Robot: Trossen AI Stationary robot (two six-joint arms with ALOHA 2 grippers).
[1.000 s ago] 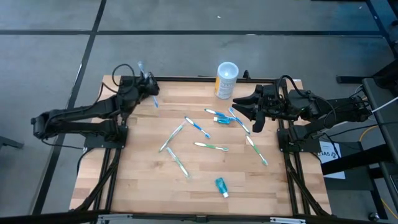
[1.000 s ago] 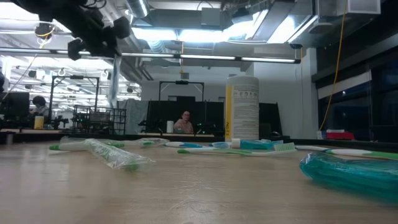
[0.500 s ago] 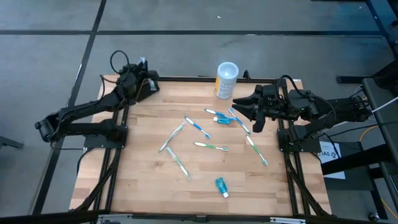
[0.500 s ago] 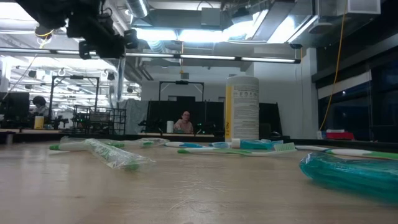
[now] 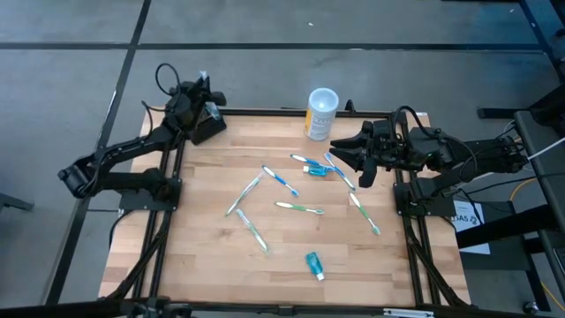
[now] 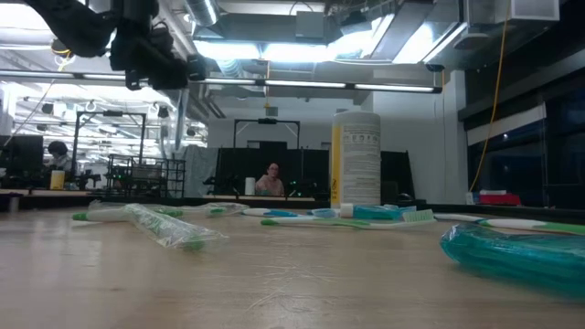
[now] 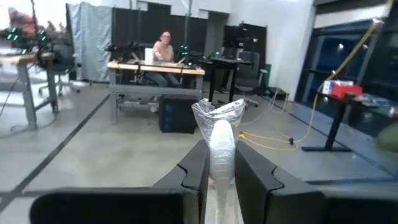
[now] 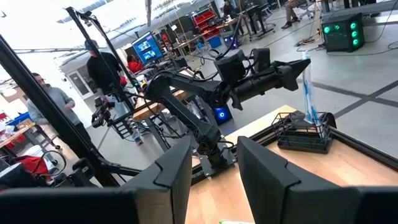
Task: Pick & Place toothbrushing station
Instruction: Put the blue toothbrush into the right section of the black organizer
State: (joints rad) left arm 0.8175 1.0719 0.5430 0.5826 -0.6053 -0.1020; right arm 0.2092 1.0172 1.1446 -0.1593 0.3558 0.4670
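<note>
While the left arm hangs over the table's far-left corner: a brush delivery looks under way.
Left gripper (image 5: 204,95): jaws pinching a plastic-wrapped toothbrush (image 7: 222,143), held upright, probably so it can drop end-first into the basket.
Station: small black wire-mesh basket sits at the far-left corner of the light wooden table (image 5: 212,256), just below the left gripper.
Station contents: right wrist view shows the wrapped brush standing over the basket; whether it is resting in it, cannot tell.
Right gripper (image 5: 350,162): jaws spread, empty, hovering over loose brushes near the right edge; apparently waiting.
Loose stock: several wrapped toothbrushes (image 5: 281,181) scattered mid-table; a small teal tube (image 5: 312,264) near the front.
Cup: tall white-and-yellow cylinder (image 5: 321,113) at the far edge; contents not visible.
Judgement: placement step, early; most brushes unplaced.
</note>
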